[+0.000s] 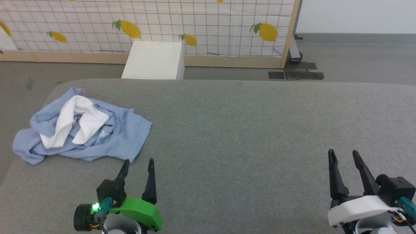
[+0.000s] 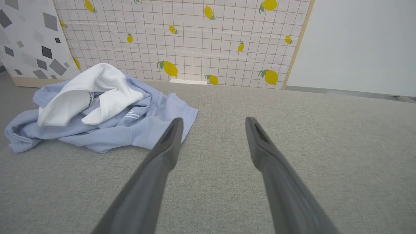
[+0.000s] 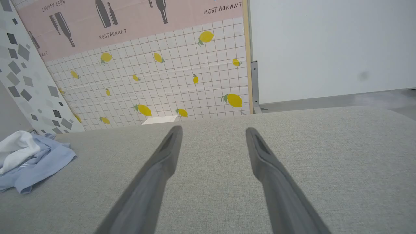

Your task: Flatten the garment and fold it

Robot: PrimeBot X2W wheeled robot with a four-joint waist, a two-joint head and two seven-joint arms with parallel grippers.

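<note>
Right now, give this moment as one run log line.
stage: not started | garment: crumpled on grey surface, left side | left gripper: open, empty, near garment | right gripper: open, empty, far right

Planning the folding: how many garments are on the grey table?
1: the crumpled light blue polo shirt at the table's left edge, beyond the left gripper. Its folds may hide more.

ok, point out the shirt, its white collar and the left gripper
shirt (image 1: 126,136), head view, blue body fabric.
collar (image 2: 110,84), left wrist view, white fold on top.
left gripper (image 1: 138,160), head view, midway between fingertips.
</note>
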